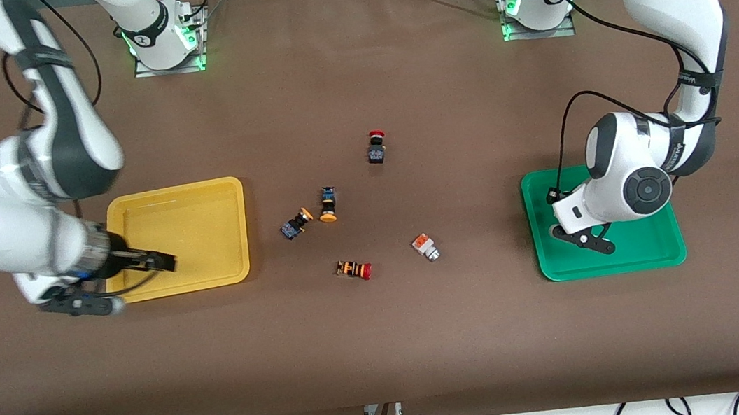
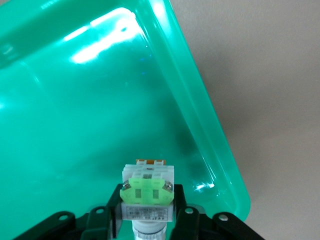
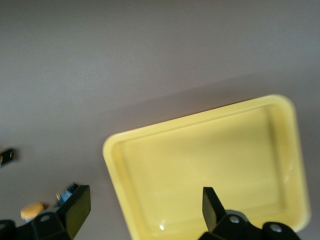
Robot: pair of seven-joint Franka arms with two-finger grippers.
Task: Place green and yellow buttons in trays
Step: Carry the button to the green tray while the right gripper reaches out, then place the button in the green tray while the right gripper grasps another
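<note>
Left gripper [image 2: 147, 220]: jaws grasping green-block button [image 2: 147, 192], over green tray [image 2: 210, 125].
Right gripper [image 3: 145, 210]: jaws released, empty, over yellow tray [image 3: 165, 130].

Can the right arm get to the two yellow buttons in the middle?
Probably yes. The right tool hangs open and empty over the yellow tray, and the two yellow-capped buttons lie on bare table just beside that tray. Nothing stands between. The left tool is busy with a green button over the green tray.
</note>
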